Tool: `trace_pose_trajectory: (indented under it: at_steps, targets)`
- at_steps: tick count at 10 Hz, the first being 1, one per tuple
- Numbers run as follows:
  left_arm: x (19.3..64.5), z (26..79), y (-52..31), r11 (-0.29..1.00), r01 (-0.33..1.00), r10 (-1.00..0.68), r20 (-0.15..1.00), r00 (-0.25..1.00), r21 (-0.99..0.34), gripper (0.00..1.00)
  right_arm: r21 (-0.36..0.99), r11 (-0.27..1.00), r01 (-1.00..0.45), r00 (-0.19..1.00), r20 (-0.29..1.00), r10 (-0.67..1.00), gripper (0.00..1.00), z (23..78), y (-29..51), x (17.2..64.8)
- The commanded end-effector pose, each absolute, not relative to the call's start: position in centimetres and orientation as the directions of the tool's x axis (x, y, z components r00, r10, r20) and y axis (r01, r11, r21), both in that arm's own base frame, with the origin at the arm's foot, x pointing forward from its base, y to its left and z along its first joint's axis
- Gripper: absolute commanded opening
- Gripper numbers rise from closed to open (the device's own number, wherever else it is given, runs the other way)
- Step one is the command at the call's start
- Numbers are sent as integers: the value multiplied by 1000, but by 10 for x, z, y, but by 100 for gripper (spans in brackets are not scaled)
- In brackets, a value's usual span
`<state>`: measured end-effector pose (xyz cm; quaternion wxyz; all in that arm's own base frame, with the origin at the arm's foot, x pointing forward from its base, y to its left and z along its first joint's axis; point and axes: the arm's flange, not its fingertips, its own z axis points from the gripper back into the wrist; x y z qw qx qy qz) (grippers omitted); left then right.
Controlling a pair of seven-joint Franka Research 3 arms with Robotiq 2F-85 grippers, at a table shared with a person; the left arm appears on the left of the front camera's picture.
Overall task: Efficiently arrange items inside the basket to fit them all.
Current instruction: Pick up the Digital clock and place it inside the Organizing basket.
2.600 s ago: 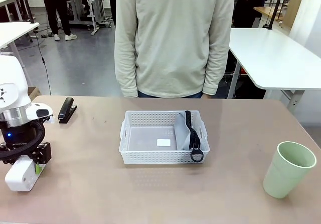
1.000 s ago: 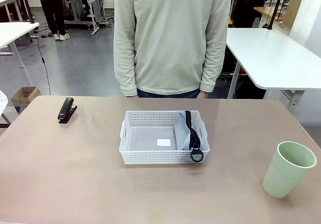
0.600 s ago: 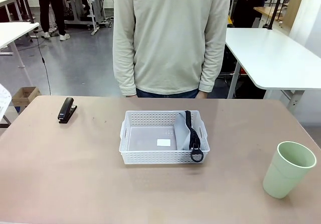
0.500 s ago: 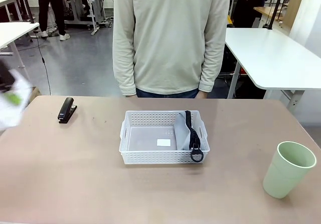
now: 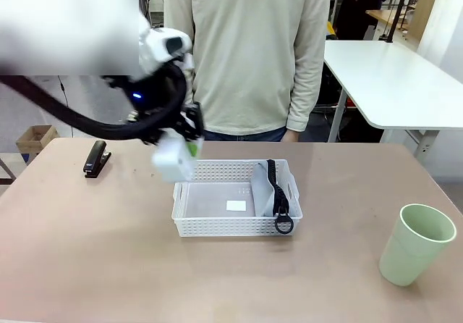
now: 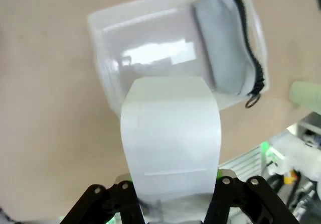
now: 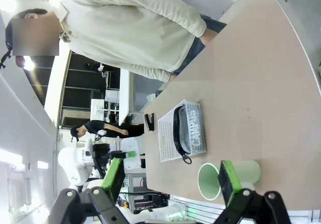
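The left tool (image 6: 173, 179) is closed on the white block (image 5: 173, 162) and holds it in the air, above the far left corner of the basket (image 5: 235, 227); the basket stands in the middle of the bench (image 5: 108, 265). The right tool (image 7: 171, 181) stands open with nothing between its pads.

The block hangs over the rim rather than well inside, so I think a straight descent could set it on the basket's wall and push the light basket along the bench; its smooth, glossy surface may also slide in the green pads, since only one end is held. If it is laid flat in the free middle of the floor, the space for the stapler (image 5: 95, 158) near the far left corner of the bench, and for the cup (image 5: 416, 243) near the right front corner, may become too small.

The block is hard, with rounded corners; the basket is thin white plastic with lattice walls; the grey pouch (image 5: 262, 193) is soft cloth at the basket's right end, its black strap and ring hanging over the front wall, where something could catch; the cup is pale green, tapered and upright.
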<state>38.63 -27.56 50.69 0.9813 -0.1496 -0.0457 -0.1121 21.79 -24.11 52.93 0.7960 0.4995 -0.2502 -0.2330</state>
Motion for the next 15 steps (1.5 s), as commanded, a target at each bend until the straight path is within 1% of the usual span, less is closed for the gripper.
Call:
trace_pose_trajectory:
  at_steps: [1,2,3,6,7,8,9,11,12,15]
  targets:
    - [394,493,-299,934,223,-200,107,974,-278,51,916,391,85,764,193,-616,100,530,-242,219]
    - [394,491,-300,949,186,-155,137,978,-255,51,916,391,85,764,193,-616,100,530,-242,219]
    - [396,488,-295,924,242,-223,97,970,-295,51,916,391,85,764,193,-616,100,530,-242,219]
    - [396,488,-295,924,242,-223,97,970,-295,51,916,391,85,764,193,-616,100,530,-242,219]
    - [399,480,-301,928,230,-212,94,973,-293,51,916,391,85,764,193,-616,100,530,-242,219]
    - [407,472,-313,923,318,-307,86,948,-215,51,916,391,85,764,193,-616,100,530,-242,219]
    - [418,460,-327,904,398,-397,36,917,-158,51,916,391,85,764,193,-616,100,530,-242,219]
    - [452,440,-354,880,466,-470,-31,882,-93,51,916,391,85,764,193,-616,100,530,-242,219]
    - [468,422,-371,866,494,-499,-74,864,-75,51,916,391,85,764,193,-616,100,530,-242,219]
    - [484,384,-395,841,538,-540,-87,837,-45,51,916,391,85,764,193,-616,100,530,-242,219]
